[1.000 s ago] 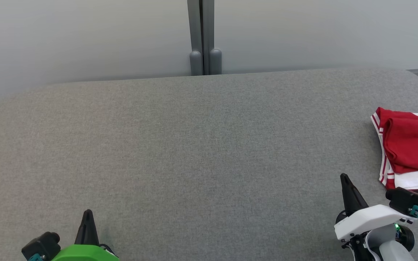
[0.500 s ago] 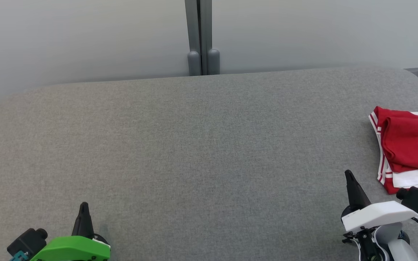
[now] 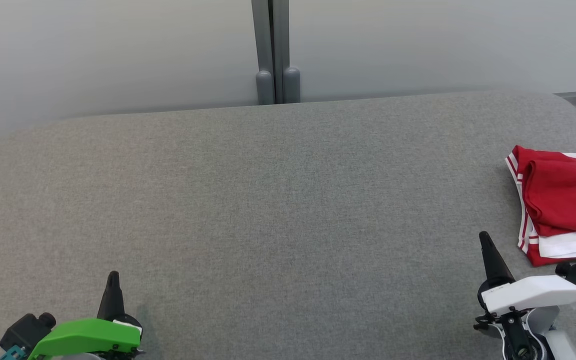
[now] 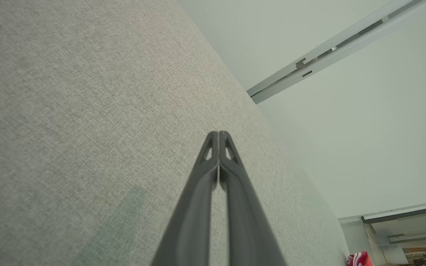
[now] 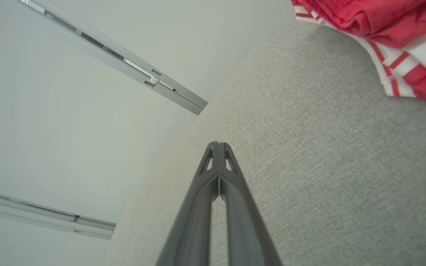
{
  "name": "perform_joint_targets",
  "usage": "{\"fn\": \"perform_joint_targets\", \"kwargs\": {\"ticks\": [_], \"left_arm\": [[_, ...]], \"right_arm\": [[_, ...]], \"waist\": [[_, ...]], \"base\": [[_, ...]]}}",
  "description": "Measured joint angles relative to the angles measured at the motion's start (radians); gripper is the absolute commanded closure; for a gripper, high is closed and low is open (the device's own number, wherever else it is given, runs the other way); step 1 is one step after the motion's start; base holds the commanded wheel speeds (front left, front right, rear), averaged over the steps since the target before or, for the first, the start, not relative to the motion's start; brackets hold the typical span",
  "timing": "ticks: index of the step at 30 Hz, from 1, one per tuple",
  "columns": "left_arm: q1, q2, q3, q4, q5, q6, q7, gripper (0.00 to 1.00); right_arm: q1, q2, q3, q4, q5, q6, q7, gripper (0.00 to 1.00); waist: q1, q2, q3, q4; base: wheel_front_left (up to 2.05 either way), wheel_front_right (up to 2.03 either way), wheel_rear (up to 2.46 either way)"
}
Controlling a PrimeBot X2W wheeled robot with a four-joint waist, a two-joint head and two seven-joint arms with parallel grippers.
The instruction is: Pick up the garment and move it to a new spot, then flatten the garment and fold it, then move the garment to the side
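Right now the left pincer and the right pincer are both pointing away across the grey pad, and neither is gripping anything. On the left pincer the two dark fingers are pressing together tip to tip, and bare pad is spreading beneath and ahead of it. On the right pincer the fingers are likewise meeting at the tips. The garment, red with white striped edging, is lying folded on the pad just ahead of the right pincer and to its right, apart from the fingertips, with a strip of bare pad showing between them. Its right part is running out of the head view. From the left pincer it is sitting well off to the right, across the width of the pad. Beyond both pincers a pale wall is rising behind the pad's far edge, with a grey post standing roughly midway between them
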Motion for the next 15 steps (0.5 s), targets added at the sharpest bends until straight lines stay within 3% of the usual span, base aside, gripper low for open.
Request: {"fn": "perform_joint_targets", "kwargs": {"ticks": [15], "left_arm": [[-0.02, 0.0, 0.018, -0.015, -0.155, -0.012, 0.042, 1.0]], "right_arm": [[0.006, -0.001, -0.012, -0.027, 0.16, 0.0, 0.042, 1.0]], "waist": [[0.0, 0.0, 0.0, -0.007]], "base": [[0.0, 0.0, 0.0]]}}
